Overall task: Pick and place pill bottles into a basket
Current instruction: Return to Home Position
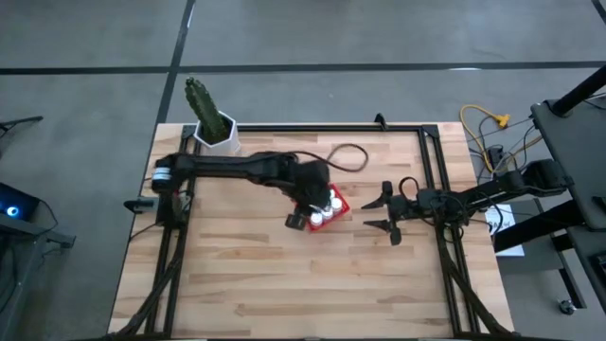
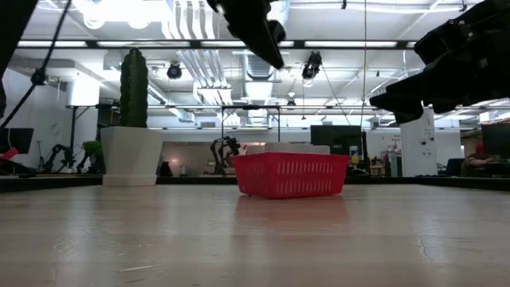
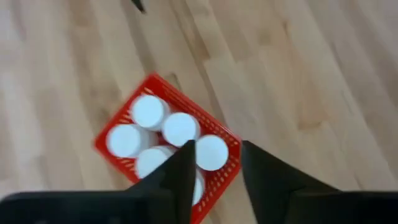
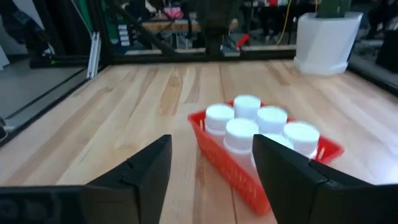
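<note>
Closest to the left wrist camera are the left gripper's (image 3: 216, 144) two dark fingers (image 3: 180, 180), set a modest gap apart with nothing held between them. Well below their tips sits the red basket (image 3: 219, 182) on the wooden table (image 3: 311, 74), packed with the pill bottles (image 3: 149, 111). Five round white caps show plainly, and a sixth is partly hidden behind one finger.

In the right wrist view the right gripper (image 4: 211, 140) has its fingers spread wide and empty. The basket stands just beyond them, with the bottles upright inside and touching one another. A white plant pot (image 4: 326, 40) stands well behind, near the table's edge.

From above, the left gripper hangs directly over the basket near the middle of the table and covers part of it. The right gripper is beside the basket on the right arm's side, apart from it, with its tips pointing toward it. The pot, holding a cactus (image 1: 199, 95), stands at a corner on the left arm's side.

In the low view the basket rests flat on the table, with white caps just showing over its rim. The left gripper is high above it, clear of it, at the picture's top; the right gripper is raised too, off to the right
</note>
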You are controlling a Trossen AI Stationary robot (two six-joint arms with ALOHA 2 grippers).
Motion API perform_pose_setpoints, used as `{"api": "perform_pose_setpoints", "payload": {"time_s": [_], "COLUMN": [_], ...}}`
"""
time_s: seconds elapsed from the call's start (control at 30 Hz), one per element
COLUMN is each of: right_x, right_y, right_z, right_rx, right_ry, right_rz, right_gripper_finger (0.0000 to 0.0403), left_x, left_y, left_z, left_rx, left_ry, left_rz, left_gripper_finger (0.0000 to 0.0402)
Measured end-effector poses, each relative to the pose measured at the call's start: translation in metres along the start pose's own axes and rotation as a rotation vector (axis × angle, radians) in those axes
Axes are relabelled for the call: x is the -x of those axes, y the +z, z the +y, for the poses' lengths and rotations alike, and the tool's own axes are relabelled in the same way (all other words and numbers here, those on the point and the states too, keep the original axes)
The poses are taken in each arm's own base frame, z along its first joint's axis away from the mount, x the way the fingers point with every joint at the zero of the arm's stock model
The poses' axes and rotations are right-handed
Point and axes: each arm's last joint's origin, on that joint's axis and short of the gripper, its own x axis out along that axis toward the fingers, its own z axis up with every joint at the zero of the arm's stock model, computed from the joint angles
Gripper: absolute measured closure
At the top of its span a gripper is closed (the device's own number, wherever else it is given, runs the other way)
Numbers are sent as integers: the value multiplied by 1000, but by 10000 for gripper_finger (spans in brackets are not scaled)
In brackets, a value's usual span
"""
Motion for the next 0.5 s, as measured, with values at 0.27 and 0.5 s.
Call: {"api": "perform_pose_setpoints", "payload": {"time_s": [0.27, 0.5], "right_x": [2, 4], "right_y": [8, 13], "right_z": [0, -2], "right_rx": [118, 237], "right_ry": [-8, -95], "right_rz": [-73, -111], "right_gripper_finger": [272, 380], "left_x": [45, 65], "left_y": [-37, -103], "left_z": [-20, -46], "left_rx": [3, 57], "left_ry": [58, 102], "left_rz": [-180, -304], "left_gripper_finger": [388, 397]}}
